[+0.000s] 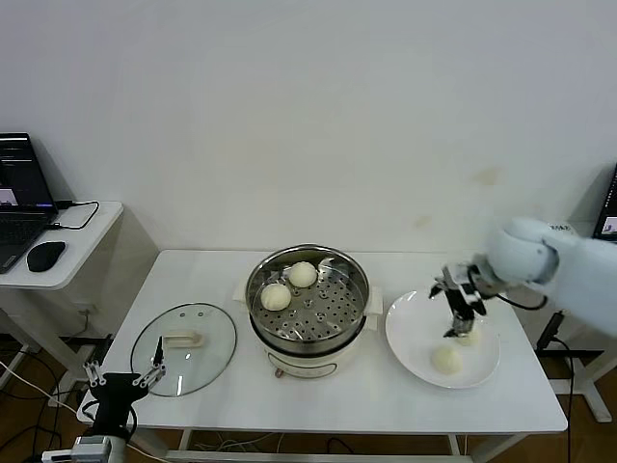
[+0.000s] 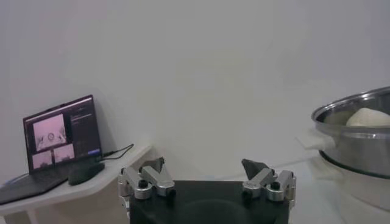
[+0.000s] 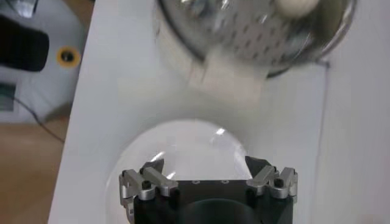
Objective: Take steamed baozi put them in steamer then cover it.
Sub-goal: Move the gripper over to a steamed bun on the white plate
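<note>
At the near left edge of a smooth white table (image 1: 347, 400), the left gripper (image 1: 123, 377) is raised and idle, its metal fingers spread wide with nothing between them. Just beyond it, a round clear glass cover (image 1: 184, 348) with a thin metal rim and a cream bar handle is lying flat on the table.

To the right, a shallow round white plate (image 1: 416, 340) is carrying two smooth, off-white, dome-shaped baozi (image 1: 446, 359), one nearer and one farther back. The right gripper (image 1: 460, 311) is pointing down over the farther bun, fingers parted and grasping nothing. The tips are not touching the dough.

At the table's middle, a round, shiny steel steamer (image 1: 308, 312) is sitting on a cream base with side handles. Its perforated tray is holding two more baozi side by side toward the back left.

Farther off, a plain white wall is rising. At far left, a small white side table (image 1: 72, 253) is bearing a dark laptop (image 1: 21, 204) and a black mouse (image 1: 45, 255).
</note>
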